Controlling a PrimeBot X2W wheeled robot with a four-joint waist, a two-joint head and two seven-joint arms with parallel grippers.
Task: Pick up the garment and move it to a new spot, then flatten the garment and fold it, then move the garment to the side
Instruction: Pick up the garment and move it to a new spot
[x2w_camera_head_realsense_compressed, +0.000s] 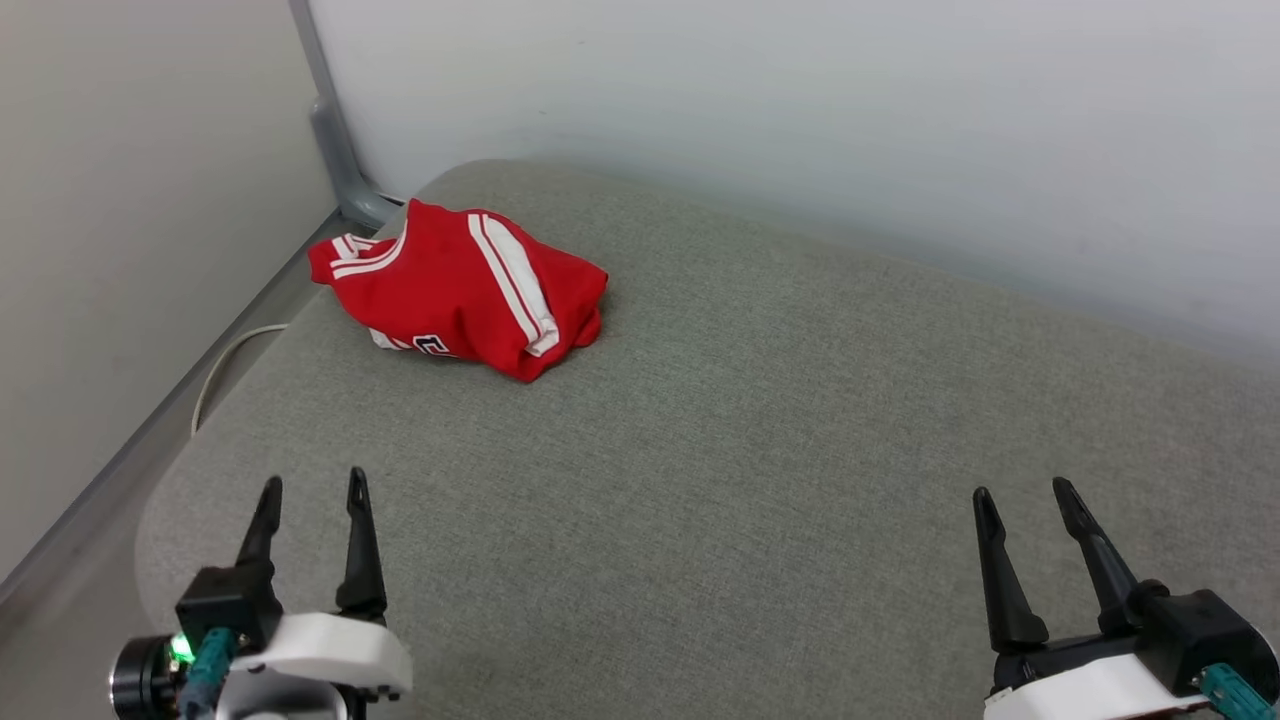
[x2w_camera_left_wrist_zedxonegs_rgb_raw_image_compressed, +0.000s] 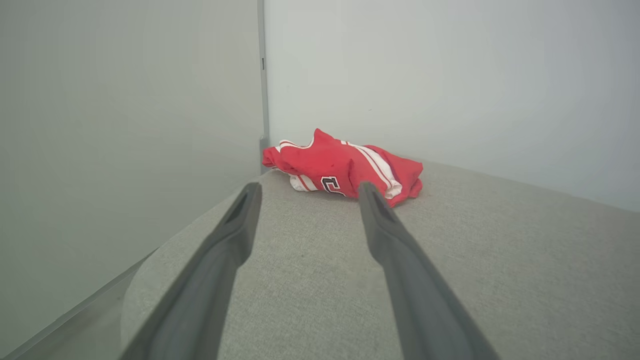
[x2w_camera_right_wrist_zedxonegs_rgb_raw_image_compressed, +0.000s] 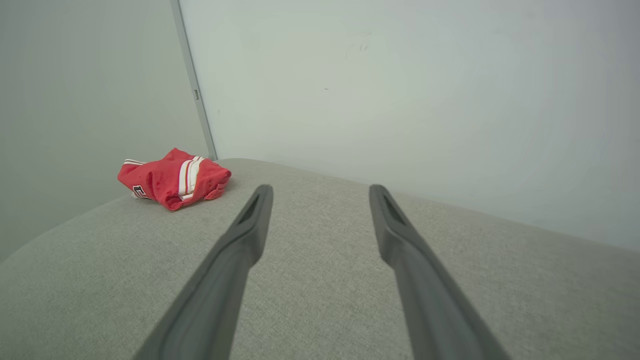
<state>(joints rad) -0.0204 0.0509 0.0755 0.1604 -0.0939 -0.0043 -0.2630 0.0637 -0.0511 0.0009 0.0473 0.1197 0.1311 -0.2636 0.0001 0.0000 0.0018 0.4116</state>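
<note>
One garment (x2w_camera_head_realsense_compressed: 460, 290), a red jersey with white stripes and part of a black-and-white character showing, lies crumpled in a heap at the far left corner of a grey upholstered pad (x2w_camera_head_realsense_compressed: 760, 420). It sits close to the pad's rounded left edge and just short of the corner where two pale walls meet at a grey post (x2w_camera_head_realsense_compressed: 335, 150).

Two grippers hover over the near end of the pad. The left gripper (x2w_camera_head_realsense_compressed: 314, 482) is near the left edge and the right gripper (x2w_camera_head_realsense_compressed: 1022, 490) is well apart toward the right. Each has its jaws spread wide and holds nothing, four dark fingers in all, pointing toward the far wall.

A broad stretch of grey fabric lies between the grippers and the jersey, and runs on to the right of it. In the left wrist view the garment (x2w_camera_left_wrist_zedxonegs_rgb_raw_image_compressed: 345, 167) lies straight ahead of the left gripper (x2w_camera_left_wrist_zedxonegs_rgb_raw_image_compressed: 309, 186). In the right wrist view it (x2w_camera_right_wrist_zedxonegs_rgb_raw_image_compressed: 172, 180) sits far off to the left of the right gripper (x2w_camera_right_wrist_zedxonegs_rgb_raw_image_compressed: 321, 189).

One white cable (x2w_camera_head_realsense_compressed: 225, 365) loops along the floor beside the pad's left edge.
</note>
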